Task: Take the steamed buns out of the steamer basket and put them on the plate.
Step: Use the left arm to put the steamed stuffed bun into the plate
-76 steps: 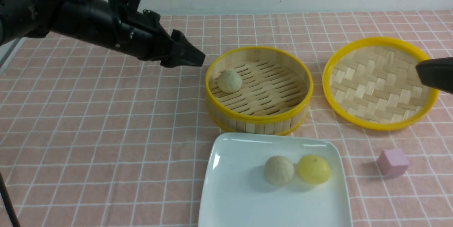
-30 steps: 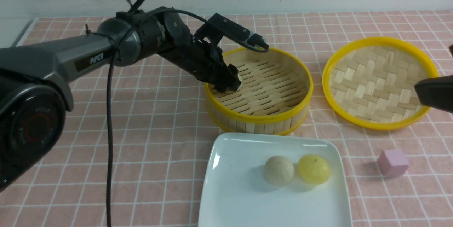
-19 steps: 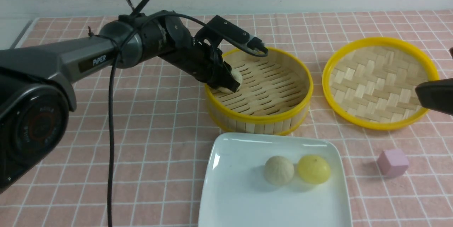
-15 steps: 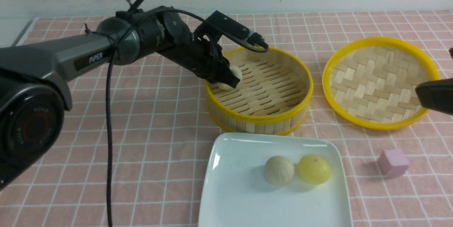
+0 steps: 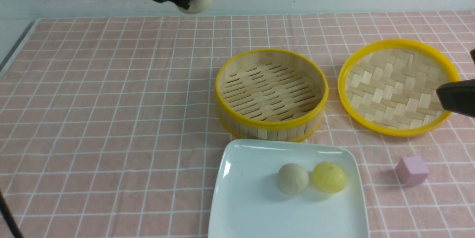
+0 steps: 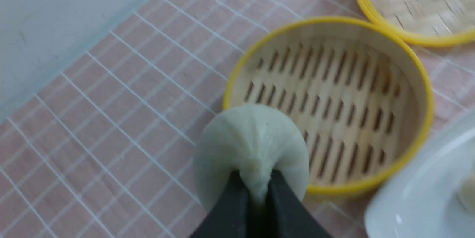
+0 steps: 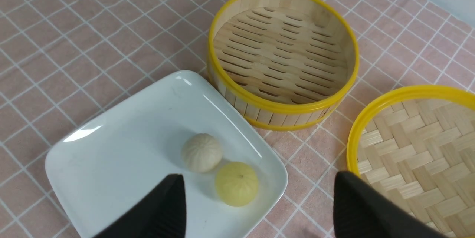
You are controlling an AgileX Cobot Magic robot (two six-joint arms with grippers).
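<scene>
While clenched on a pale beige pleated steamed bun [image 6: 252, 145], the left gripper [image 6: 256, 197] hangs high over the pink-checked surface [image 5: 111, 119], beyond the empty round bamboo steamer basket [image 5: 271, 121]. A second beige bun [image 5: 292, 178] and a yellow bun [image 5: 329, 177] sit side by side on the glossy white square plate [image 5: 245, 201]. The right gripper [image 7: 258, 180] is spread wide, holding nothing.

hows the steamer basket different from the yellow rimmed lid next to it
The steamer basket has tall slat walls, while the lid is shallow, little more than a rim. The steamer basket's floor is parallel slats with slots, and the lid's is a woven criss-cross. The steamer basket stands just behind the plate, and the lid lies off to the basket's right. Both are round bamboo with yellow rims.
</scene>
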